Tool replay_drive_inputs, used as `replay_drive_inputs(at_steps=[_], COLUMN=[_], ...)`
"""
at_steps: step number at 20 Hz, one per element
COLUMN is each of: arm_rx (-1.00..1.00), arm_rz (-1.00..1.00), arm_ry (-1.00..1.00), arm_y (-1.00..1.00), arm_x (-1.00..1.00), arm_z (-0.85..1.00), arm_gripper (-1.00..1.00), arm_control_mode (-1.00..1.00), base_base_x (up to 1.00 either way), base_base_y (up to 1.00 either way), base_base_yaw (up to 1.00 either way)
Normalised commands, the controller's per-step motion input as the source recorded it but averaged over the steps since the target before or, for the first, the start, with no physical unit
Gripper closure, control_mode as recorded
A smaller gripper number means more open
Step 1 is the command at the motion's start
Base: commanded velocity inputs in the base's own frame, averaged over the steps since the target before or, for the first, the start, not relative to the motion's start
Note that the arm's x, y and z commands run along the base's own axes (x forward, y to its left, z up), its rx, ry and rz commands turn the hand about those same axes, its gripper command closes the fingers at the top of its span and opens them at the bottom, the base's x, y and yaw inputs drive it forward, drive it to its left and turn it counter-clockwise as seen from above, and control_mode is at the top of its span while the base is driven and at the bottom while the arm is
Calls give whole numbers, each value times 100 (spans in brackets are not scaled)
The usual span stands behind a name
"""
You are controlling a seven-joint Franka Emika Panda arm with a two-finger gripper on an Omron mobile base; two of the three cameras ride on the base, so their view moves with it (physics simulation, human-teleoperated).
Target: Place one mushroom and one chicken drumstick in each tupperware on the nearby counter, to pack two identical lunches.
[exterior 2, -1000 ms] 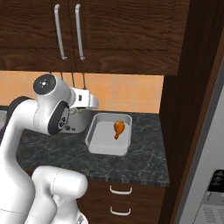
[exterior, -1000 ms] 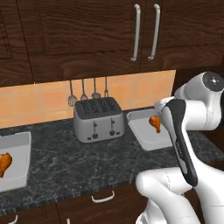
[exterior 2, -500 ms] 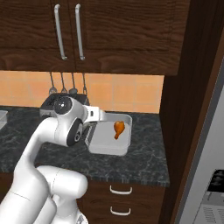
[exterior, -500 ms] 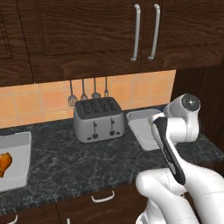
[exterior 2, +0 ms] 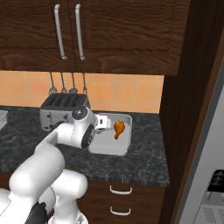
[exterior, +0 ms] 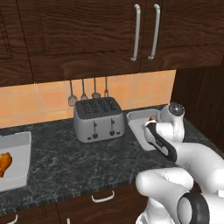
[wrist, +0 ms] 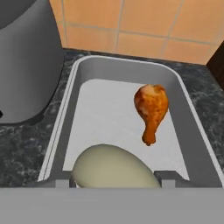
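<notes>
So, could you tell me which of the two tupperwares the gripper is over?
The right tupperware, beside the toaster, holding a drumstick. The other one sits far left on the counter.

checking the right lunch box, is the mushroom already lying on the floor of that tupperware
No: in the hand view the pale mushroom sits at the pincer, over the near edge of the tupperware, while only the chicken drumstick lies on its floor.

The mushroom sits right at the jaws, its near side cut off at the bottom of the hand view, so the grip on it cannot be told. Left of the jaws, the toaster runs off that view's top and left edges. In the left base view, the arm hides most of the tupperware and drumstick.
</notes>
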Motion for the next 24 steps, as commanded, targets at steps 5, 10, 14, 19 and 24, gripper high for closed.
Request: replay_drive_inputs(at_steps=[5,10,14,19,24], arm_rx=[1,0,0,0,0], arm_rz=[0,3,4,2,0], arm_ry=[14,5,1,1,0], arm_y=[-4,-19,-11,0,-8], arm_x=[56,48,45,50,24], arm_z=[-25,-39,-50,-44,1], arm_gripper=[100,100,100,-100,-100], arm_control_mode=[-100,-100,-100,-100,-100], base_base_x=[0,0,0,0,0], base_base_y=[0,0,0,0,0], base_base_yaw=[0,0,0,0,0])
